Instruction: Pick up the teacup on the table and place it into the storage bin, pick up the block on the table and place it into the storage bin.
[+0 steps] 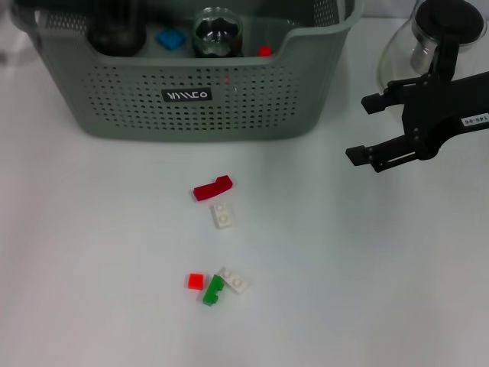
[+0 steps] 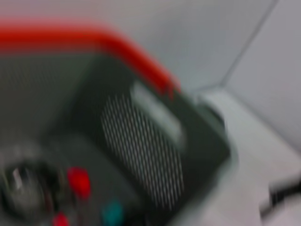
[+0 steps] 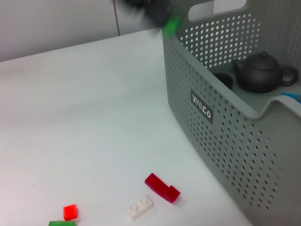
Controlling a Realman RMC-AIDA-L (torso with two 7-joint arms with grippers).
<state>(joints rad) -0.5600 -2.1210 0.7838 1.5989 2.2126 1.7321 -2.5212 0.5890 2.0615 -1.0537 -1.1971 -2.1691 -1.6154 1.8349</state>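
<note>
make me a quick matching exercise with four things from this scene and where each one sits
Things:
1. dark red block
2. green block
3. dark teapot
4. right tool

Places:
A. inside the storage bin
B. above the table, beside the glass teapot
C. on the table, nearest the bin's front wall
D. on the table, between a small red block and a white block

Pairs: 1-C, 2-D, 3-A, 4-B
</note>
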